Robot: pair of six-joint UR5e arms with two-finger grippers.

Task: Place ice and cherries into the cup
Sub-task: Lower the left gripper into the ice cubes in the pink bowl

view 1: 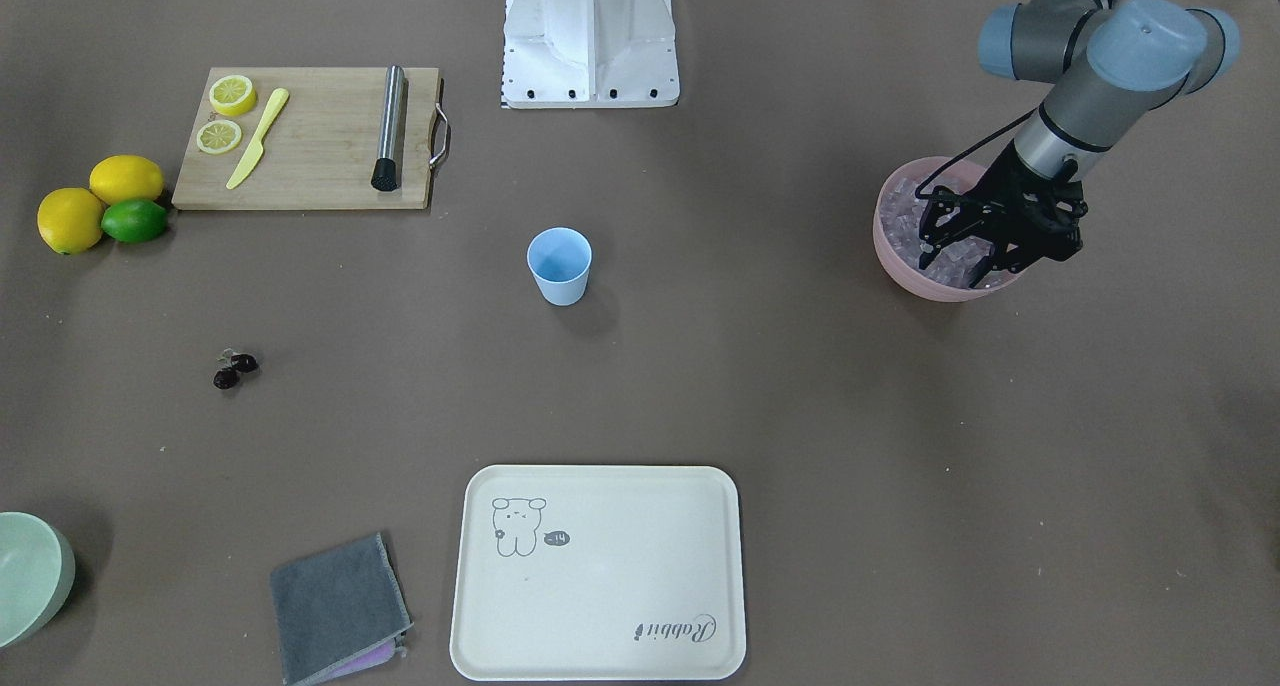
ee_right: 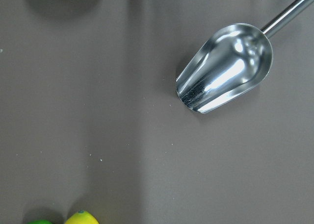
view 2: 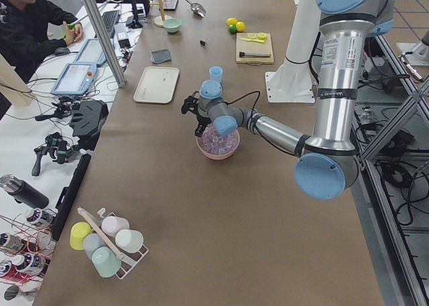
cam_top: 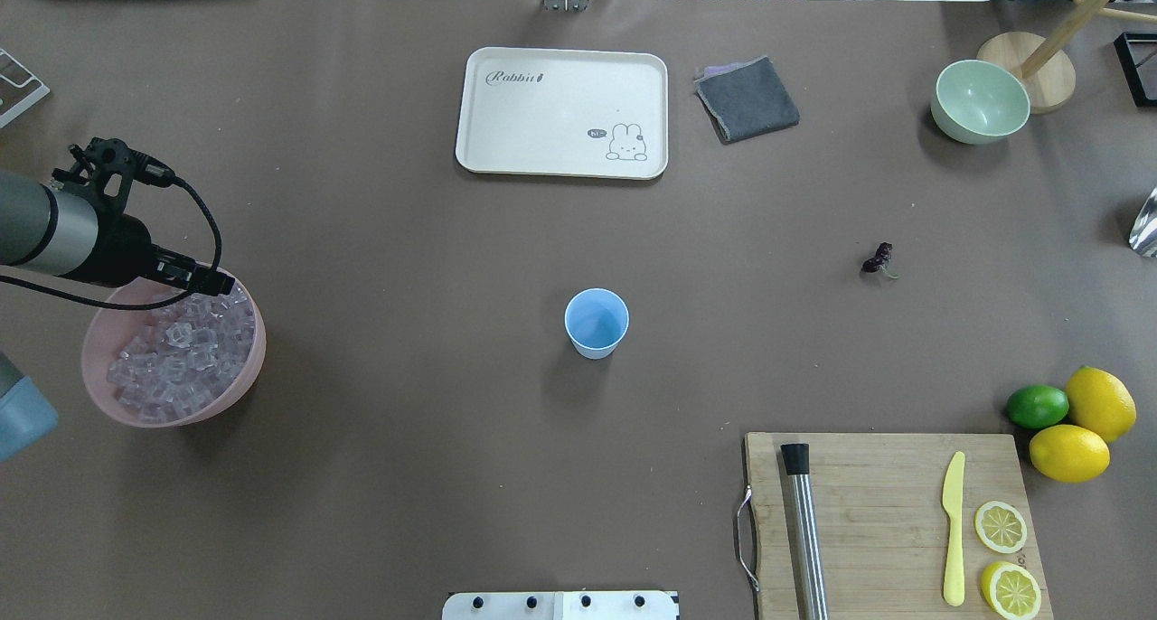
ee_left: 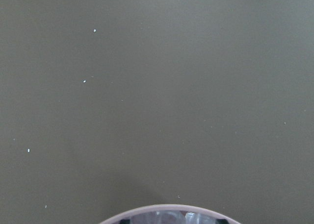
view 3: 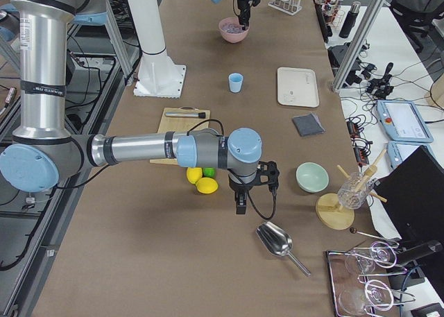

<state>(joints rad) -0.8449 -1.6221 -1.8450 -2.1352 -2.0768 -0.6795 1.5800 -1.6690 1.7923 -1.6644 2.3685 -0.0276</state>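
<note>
The left gripper (view 1: 962,258) hung with jaws spread, tips down above the ice (view 1: 900,216) in the pink bowl (view 1: 930,282). Whether a cube sat between them, I couldn't tell. The cup (view 1: 559,264) stood well off toward the robot's right.

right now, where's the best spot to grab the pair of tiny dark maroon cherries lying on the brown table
Probably from straight above, jaws closing across both round fruits of the tiny dark maroon cherries together. They lie low and side by side on the flat brown table, and the thin stems look too fine to pinch reliably.
</note>
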